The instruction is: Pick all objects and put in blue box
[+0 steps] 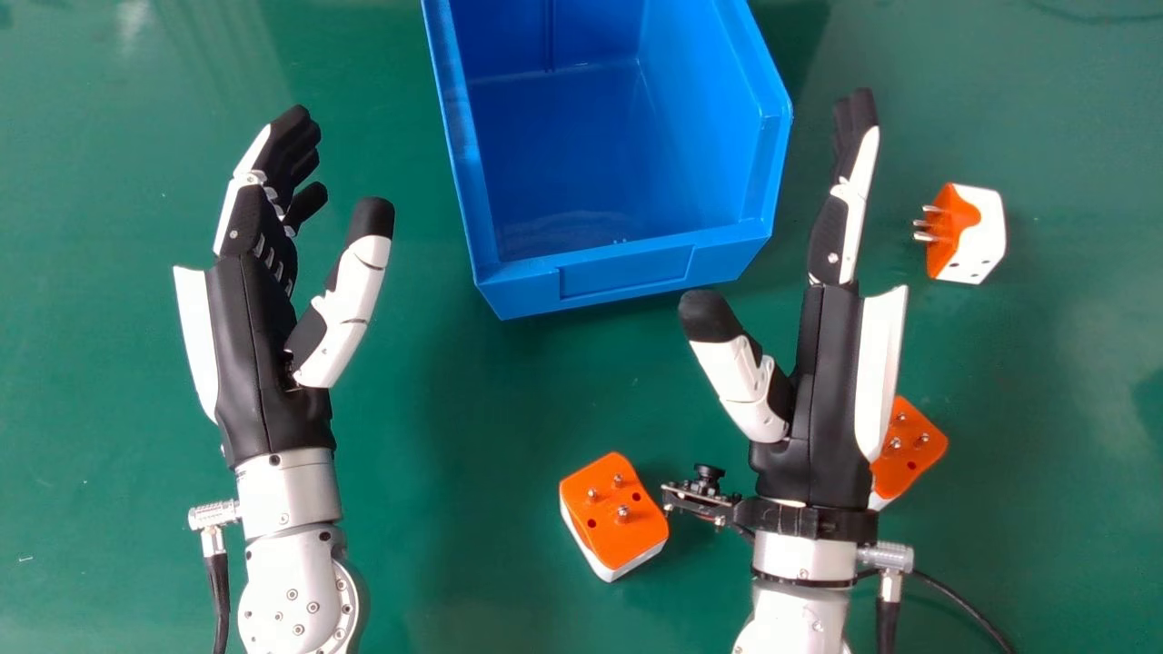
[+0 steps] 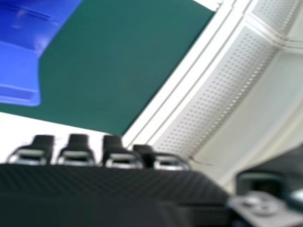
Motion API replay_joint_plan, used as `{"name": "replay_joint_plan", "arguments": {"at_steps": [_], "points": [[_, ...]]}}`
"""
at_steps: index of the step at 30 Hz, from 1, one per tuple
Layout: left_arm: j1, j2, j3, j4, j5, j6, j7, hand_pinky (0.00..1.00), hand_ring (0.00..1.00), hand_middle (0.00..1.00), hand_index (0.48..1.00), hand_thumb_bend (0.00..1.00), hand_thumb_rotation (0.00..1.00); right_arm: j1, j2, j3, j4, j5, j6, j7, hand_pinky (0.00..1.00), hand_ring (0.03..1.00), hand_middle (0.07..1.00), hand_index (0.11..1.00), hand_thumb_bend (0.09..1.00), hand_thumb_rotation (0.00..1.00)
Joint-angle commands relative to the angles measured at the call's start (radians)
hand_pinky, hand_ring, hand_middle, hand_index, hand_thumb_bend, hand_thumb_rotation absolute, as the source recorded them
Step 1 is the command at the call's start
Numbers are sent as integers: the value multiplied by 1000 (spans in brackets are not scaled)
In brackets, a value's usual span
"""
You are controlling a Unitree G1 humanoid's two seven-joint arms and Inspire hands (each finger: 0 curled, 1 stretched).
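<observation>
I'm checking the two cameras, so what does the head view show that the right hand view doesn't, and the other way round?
Head view: the left hand and three orange-and-white plug adapters, one partly hidden by the right hand.
Right hand view: a pale, perforated surface beyond the table's edge.
Both: the blue storage bin, the green table and the right hand.

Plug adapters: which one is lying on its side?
The rightmost adapter in the head view: its pins point toward the blue box; the other two adapters have pins facing up.
</observation>
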State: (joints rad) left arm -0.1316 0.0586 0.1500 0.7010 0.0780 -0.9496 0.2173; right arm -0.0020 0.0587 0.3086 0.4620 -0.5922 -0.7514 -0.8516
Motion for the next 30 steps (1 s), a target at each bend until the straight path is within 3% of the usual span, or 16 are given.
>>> {"name": "replay_joint_plan", "arguments": {"at_steps": [1, 7, 18, 23, 28, 30], "points": [[2, 4, -2, -5, 11, -25, -2, 836, 864, 852, 819, 666, 515, 3, 42, 3, -23, 7, -13, -3, 1000, 1000, 1000, 1000, 653, 1000], [4, 5, 0, -3, 16, -25, 3, 833, 862, 851, 818, 667, 522, 2, 42, 5, -20, 5, -18, -4, 1000, 1000, 1000, 1000, 647, 1000], [6, 3, -2, -6, 4, -29, -7, 826, 858, 848, 815, 673, 522, 8, 44, 5, -26, 11, -18, -1, 1000, 1000, 1000, 1000, 643, 1000], [6, 4, -2, -3, 14, -28, -1, 829, 860, 850, 816, 673, 523, 15, 42, 0, -40, 11, -15, 0, 1000, 1000, 1000, 1000, 649, 1000], [1, 0, -3, 2, -2, -30, -11, 829, 860, 849, 815, 671, 519, 20, 39, -13, -62, 12, 0, -1, 1000, 1000, 1000, 1000, 649, 1000], [-1, 1, -3, 2, -1, -30, -12, 829, 860, 849, 816, 673, 517, 25, 37, -19, -76, 19, 8, 5, 1000, 1000, 1000, 1000, 656, 1000]]}}
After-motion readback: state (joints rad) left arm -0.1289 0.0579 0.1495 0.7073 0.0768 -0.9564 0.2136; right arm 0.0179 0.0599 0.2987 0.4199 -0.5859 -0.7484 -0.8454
